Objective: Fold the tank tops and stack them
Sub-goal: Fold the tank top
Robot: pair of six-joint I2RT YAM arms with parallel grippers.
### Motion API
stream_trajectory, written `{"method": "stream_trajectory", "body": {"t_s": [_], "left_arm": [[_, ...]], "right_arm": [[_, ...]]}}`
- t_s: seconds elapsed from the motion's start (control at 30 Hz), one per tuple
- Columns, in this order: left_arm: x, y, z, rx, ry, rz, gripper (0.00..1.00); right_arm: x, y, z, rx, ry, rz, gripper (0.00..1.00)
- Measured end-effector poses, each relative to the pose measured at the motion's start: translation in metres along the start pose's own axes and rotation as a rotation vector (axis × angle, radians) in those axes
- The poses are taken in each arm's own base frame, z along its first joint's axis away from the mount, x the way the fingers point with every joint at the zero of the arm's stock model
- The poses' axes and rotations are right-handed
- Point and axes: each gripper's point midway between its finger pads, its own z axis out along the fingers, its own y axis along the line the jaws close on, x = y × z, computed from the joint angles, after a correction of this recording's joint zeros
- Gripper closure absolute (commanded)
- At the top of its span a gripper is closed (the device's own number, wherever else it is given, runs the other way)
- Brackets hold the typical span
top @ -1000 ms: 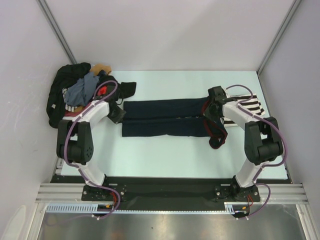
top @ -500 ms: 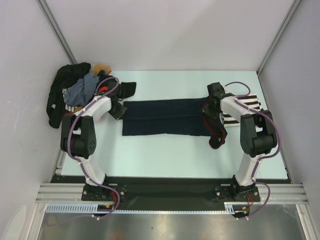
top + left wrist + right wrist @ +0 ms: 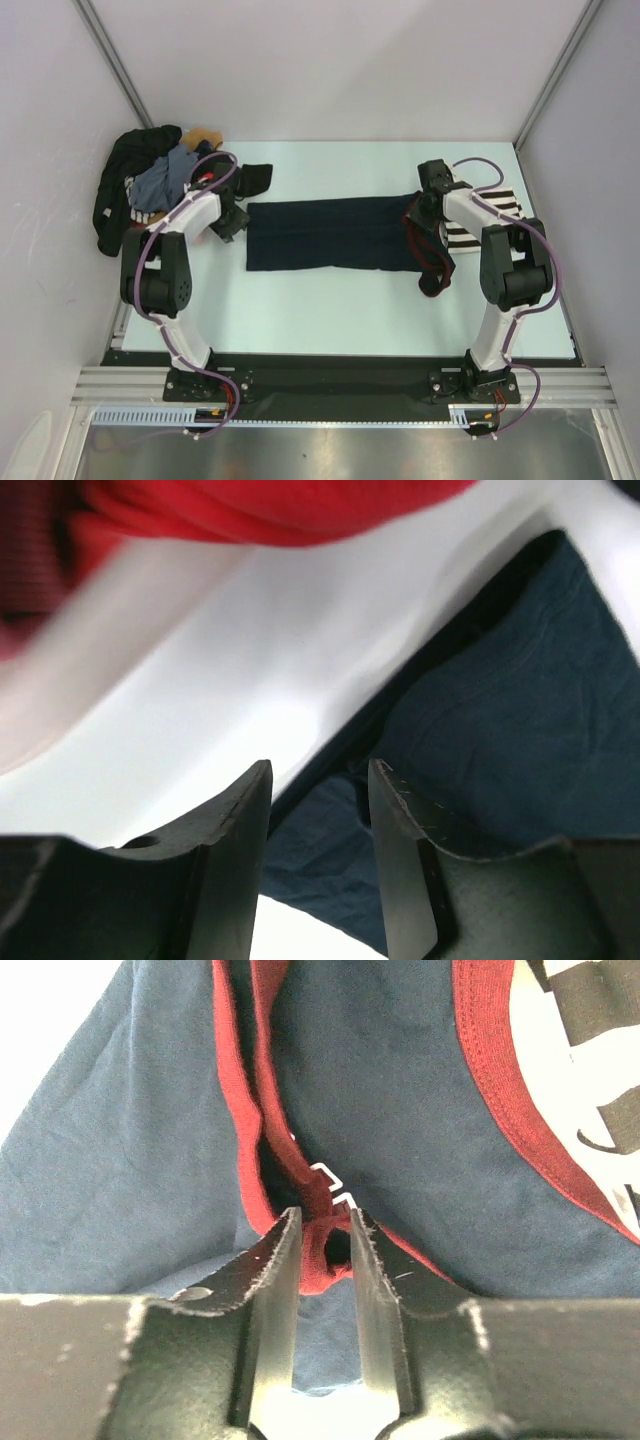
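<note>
The navy jersey (image 3: 330,235) lies folded into a long band across the middle of the table, its dark red trim (image 3: 432,262) at the right end. My left gripper (image 3: 232,222) is at its left edge, jaws apart, with navy cloth (image 3: 500,710) showing beyond them and nothing pinched (image 3: 318,775). My right gripper (image 3: 425,205) is at the right end, slightly open around a bunched bit of red trim of the jersey (image 3: 130,1160). The striped tank top (image 3: 500,210) lies folded at the far right, partly under the right arm, and also shows in the right wrist view (image 3: 590,1020).
A pale pink basket (image 3: 143,226) heaped with dark, grey and red clothes stands at the back left, close to my left arm. A dark cloth (image 3: 255,178) spills from it onto the table. Red cloth (image 3: 250,505) shows at the top of the left wrist view. Walls enclose the table.
Both grippers have moved toward the far side of the table. The gap along the jersey's middle has closed and it now lies as one smoother band.
</note>
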Motion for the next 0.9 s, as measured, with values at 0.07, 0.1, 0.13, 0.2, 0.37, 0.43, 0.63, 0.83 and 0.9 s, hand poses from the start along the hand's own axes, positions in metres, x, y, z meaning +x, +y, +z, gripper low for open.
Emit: {"method": "stream_trajectory", "body": {"t_s": [0.07,0.1,0.13,0.2,0.37,0.43,0.63,0.83,0.9], "left_arm": [[-0.006,0.002,-0.005,-0.006,-0.027,-0.003,0.51],[-0.010,0.003,-0.009,-0.004,-0.045,-0.007,0.48],[-0.015,0.003,-0.015,0.002,-0.064,-0.011,0.45],[-0.024,0.003,-0.027,0.017,-0.102,-0.015,0.36],[-0.040,0.006,-0.061,0.109,-0.205,0.005,0.30],[-0.037,0.007,-0.072,0.175,-0.226,0.042,0.29],[0.004,0.007,-0.090,0.402,-0.210,0.143,0.11],[0.074,0.017,-0.079,0.504,-0.075,0.256,0.10],[0.087,0.019,-0.075,0.513,-0.047,0.277,0.10]], "right_arm": [[-0.001,0.000,0.000,-0.002,-0.002,-0.002,0.62],[-0.001,0.000,0.000,-0.002,-0.002,-0.002,0.59],[-0.001,0.000,0.000,-0.002,-0.004,-0.003,0.55],[-0.002,-0.001,0.000,0.001,-0.007,-0.007,0.43],[-0.008,-0.003,-0.014,-0.014,-0.047,-0.022,0.43],[-0.011,-0.004,-0.026,-0.041,-0.073,-0.030,0.49],[0.000,-0.013,-0.070,-0.157,-0.131,-0.039,0.45],[0.063,-0.038,-0.078,-0.177,-0.058,-0.087,0.38],[0.088,-0.047,-0.074,-0.174,-0.013,-0.102,0.38]]}}
